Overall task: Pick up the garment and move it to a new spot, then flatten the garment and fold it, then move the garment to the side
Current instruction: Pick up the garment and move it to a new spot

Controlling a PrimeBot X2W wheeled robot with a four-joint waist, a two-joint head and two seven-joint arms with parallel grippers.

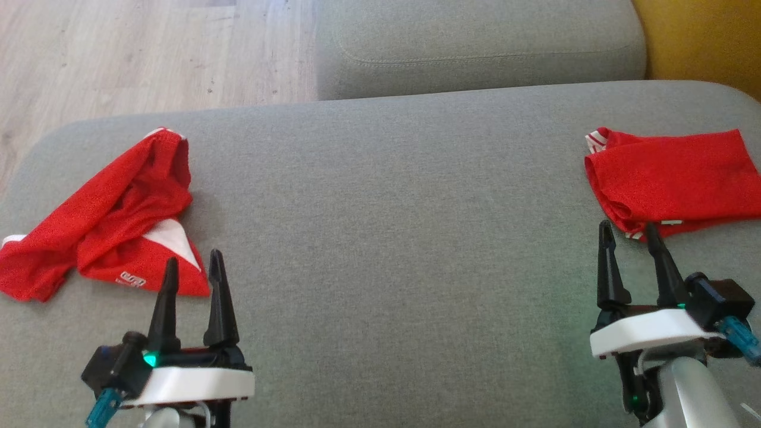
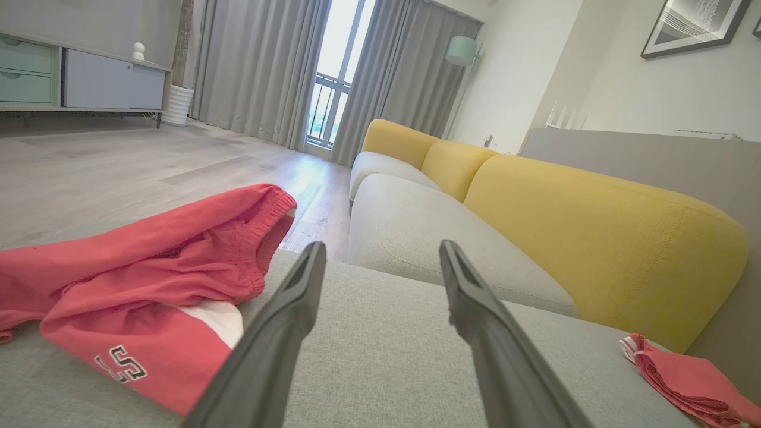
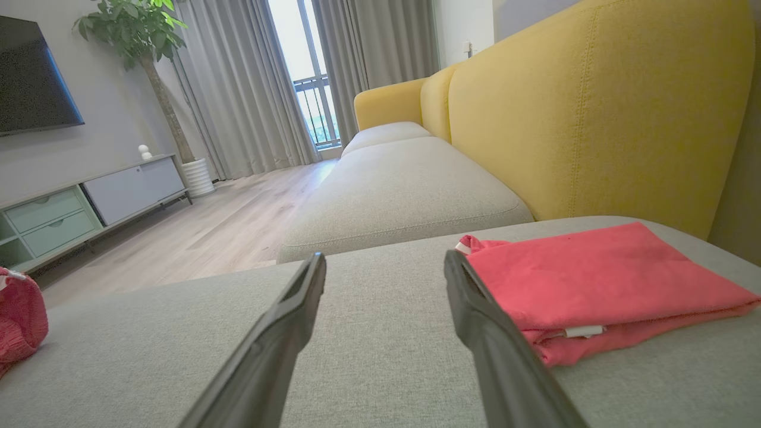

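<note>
A crumpled red garment (image 1: 113, 220) with a white patch and lettering lies at the left end of the grey sofa cushion (image 1: 392, 226); the left wrist view shows the same garment (image 2: 142, 297) at lower left. My left gripper (image 1: 193, 261) hovers open just right of its near corner, empty. A second red garment (image 1: 672, 178), folded flat, rests at the cushion's right end, and the right wrist view has this folded garment (image 3: 594, 285) at the right. My right gripper (image 1: 627, 229) stands open at its near left corner, holding nothing.
Wooden floor (image 1: 142, 53) lies beyond the cushion's far left edge. Another grey seat cushion (image 1: 475, 47) adjoins at the back. The yellow sofa backrest (image 3: 594, 107) rises along the right side. A cabinet (image 3: 77, 202) and a potted plant (image 3: 137, 30) stand across the room.
</note>
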